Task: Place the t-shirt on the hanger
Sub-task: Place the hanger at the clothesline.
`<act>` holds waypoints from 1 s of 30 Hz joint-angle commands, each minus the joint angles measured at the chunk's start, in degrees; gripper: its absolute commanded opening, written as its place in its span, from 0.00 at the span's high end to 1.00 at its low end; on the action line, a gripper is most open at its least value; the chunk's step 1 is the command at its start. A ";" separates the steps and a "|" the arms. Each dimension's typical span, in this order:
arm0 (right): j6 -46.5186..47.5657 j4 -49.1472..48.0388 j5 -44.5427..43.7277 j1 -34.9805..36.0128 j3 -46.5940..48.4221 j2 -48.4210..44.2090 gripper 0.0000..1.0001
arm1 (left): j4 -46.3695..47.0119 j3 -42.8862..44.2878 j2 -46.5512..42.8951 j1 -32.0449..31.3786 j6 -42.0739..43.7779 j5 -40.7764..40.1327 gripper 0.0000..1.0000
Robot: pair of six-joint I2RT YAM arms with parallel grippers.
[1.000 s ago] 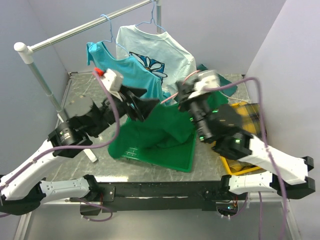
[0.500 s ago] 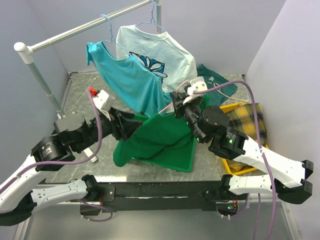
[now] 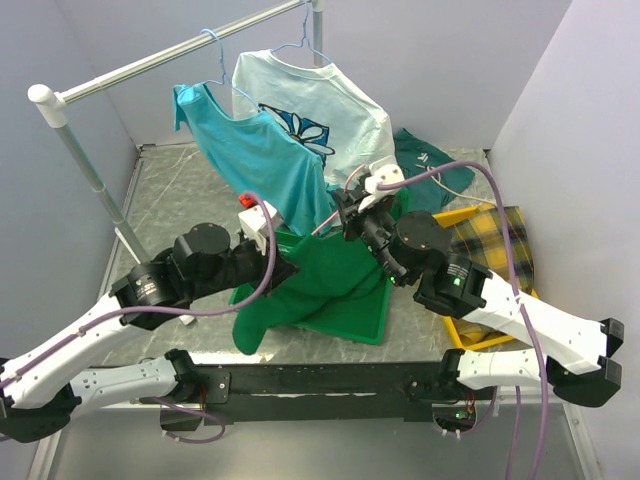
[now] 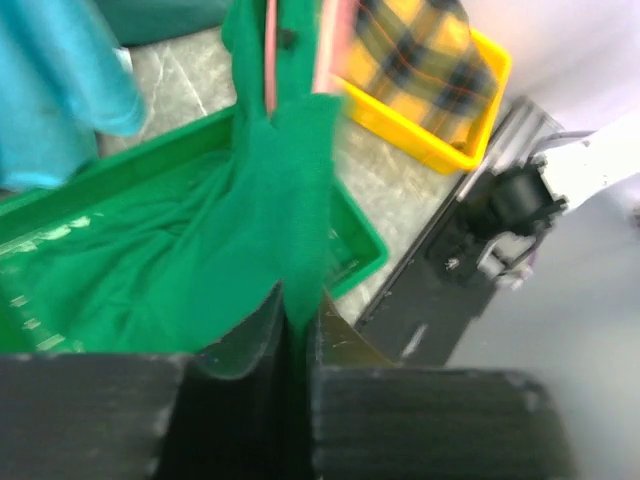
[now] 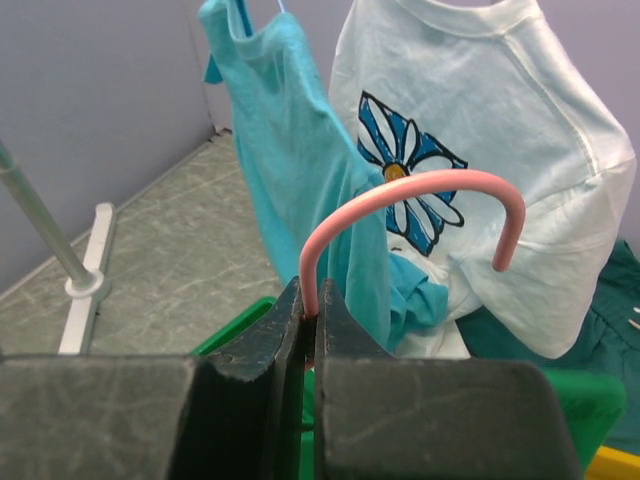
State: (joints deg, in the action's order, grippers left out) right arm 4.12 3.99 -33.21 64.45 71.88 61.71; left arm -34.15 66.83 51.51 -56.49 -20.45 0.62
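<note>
The bright green t-shirt hangs from the pink hanger and trails into the green tray. My right gripper is shut on the hanger's stem just below its hook, jaws tight on the wire. My left gripper is shut on a fold of the t-shirt, and cloth runs out from between its fingertips. In the left wrist view a stretch of the pink hanger shows at the top of the shirt. The rest of the hanger is hidden by cloth.
A turquoise shirt and a white flower-print shirt hang on light-blue hangers from the rail. The rail's post stands at left. A teal garment lies behind. A yellow bin with plaid cloth sits right.
My left gripper swung down and to the right, onto the t-shirt's side, and shut on a fold. The right gripper shifted slightly left and down with the hanger; the shirt's lower part now hangs lower.
</note>
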 commanded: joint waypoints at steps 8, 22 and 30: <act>-3.68 -2.05 2.19 -0.20 -0.24 -1.07 1.00 | 11.73 -9.78 -7.99 0.15 -4.42 -0.53 0.99; -3.07 -2.58 2.54 -0.11 -1.30 -1.42 1.00 | 3.22 -4.52 -7.21 0.15 0.75 -4.05 0.50; -1.84 -1.79 1.66 0.07 -0.33 -0.63 1.00 | -1.27 -0.91 -5.28 0.15 4.54 -1.15 0.63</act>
State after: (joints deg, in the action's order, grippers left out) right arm 1.63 5.50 -30.39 64.47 70.06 62.17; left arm -33.26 62.50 45.52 -56.49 -19.03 -1.72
